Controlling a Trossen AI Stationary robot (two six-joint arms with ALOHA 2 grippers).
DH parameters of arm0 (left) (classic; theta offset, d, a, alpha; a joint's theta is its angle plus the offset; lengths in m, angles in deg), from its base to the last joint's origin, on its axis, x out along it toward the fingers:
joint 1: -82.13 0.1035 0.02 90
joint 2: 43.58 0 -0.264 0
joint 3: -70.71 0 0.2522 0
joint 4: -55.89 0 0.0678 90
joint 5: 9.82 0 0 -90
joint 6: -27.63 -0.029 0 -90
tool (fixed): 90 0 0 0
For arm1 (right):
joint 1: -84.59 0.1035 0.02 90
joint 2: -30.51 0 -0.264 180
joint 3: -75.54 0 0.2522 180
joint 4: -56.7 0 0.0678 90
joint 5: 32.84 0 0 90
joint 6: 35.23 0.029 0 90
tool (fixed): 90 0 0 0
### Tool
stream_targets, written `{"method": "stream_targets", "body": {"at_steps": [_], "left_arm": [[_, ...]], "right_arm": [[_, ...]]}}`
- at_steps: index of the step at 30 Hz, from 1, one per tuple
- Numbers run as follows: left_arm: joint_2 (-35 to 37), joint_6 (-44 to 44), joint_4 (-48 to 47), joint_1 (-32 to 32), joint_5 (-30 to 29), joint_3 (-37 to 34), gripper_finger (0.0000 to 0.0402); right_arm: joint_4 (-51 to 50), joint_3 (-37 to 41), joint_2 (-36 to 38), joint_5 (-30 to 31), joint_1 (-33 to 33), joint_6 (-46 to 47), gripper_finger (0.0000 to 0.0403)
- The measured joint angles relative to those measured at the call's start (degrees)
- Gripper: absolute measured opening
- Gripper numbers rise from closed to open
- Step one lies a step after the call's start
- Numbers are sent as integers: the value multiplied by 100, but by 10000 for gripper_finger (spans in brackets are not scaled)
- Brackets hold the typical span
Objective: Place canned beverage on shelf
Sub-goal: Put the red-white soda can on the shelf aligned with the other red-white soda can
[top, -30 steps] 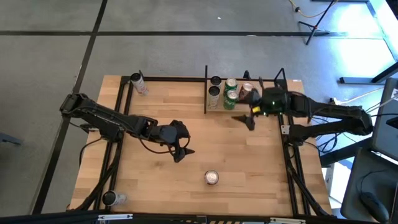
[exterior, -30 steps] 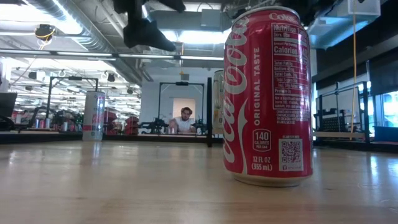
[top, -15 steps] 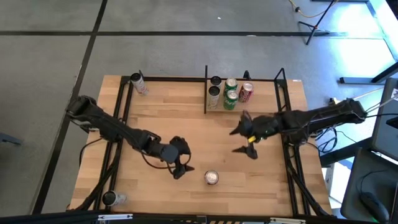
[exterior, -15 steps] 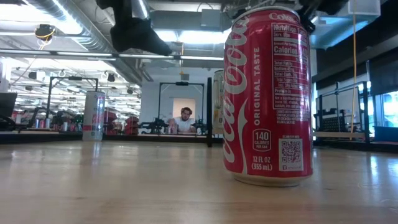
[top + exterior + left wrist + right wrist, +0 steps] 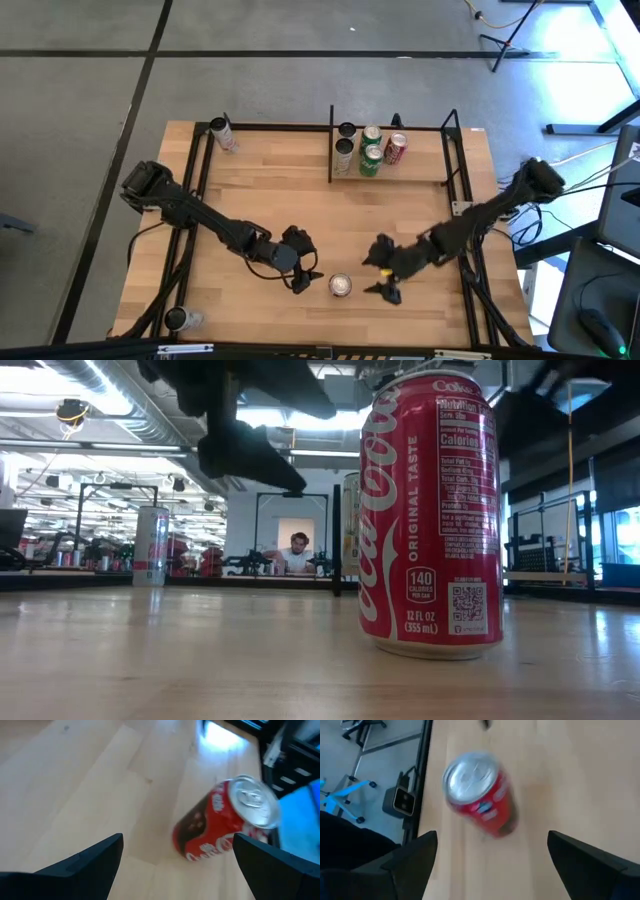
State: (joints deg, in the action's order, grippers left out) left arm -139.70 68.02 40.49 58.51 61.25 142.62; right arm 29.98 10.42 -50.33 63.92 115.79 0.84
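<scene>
Status: placement not yet begun for the red cola can (image 5: 341,286). It stands free on the tabletop (image 5: 270,200), at about 6 o'clock on the table in the high view, near the front edge and well apart from the shelf (image 5: 430,178), which lies at about 1 o'clock against the far edge.

Shelf contents: five cans are already standing there, among them a red can (image 5: 396,148), two green cans (image 5: 371,159) and two silver cans (image 5: 344,156). Whether room is left for another cannot be told from above.

Orientation of the cola can: upright, long axis vertical, silver lid up; the overhead view shows only the round top. The low view confirms the base flat on the wood, with the nutrition panel and code square facing that camera.

Left gripper (image 5: 303,277): just beside the can at its 9 o'clock, fingers spread wide, nothing between them. In the left wrist view the can sits ahead between the open fingers (image 5: 90,865), not touched.

Right gripper (image 5: 384,278): near the can at its 3 o'clock, likewise wide open and empty; the right wrist view shows the can ahead of its fingers (image 5: 405,865).

Outstanding, by judgement: one gripper must close on the can, lift it, carry it to the shelf and set it down upright. Both are placed to do so; which will act cannot be determined.

Elsewhere: a slim can (image 5: 222,133) at 11 o'clock and another can (image 5: 178,319) at 7 o'clock.
</scene>
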Motion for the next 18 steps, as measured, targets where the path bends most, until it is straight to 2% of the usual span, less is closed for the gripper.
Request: {"method": "stream_targets", "body": {"at_steps": [3, 8, 12, 15, 18], "left_arm": [[-164, -2, 111, -21, -297, 0, 364], [-549, -1, 355, -16, -407, 0, 364], [-836, 0, 762, -16, -345, -1, 364], [-949, 1, 960, -41, -179, -4, 364], [-949, -8, 1088, -89, -98, -4, 364]], "right_arm": [[250, 2, -424, 171, 269, 509, 363], [968, 4, -1007, 672, 428, 1087, 363], [1398, 2, -1307, 947, 403, 1270, 363], [1379, 3, -1398, 1136, 389, 1320, 363], [1204, 2, -1398, 1076, 374, 1317, 363]]}}
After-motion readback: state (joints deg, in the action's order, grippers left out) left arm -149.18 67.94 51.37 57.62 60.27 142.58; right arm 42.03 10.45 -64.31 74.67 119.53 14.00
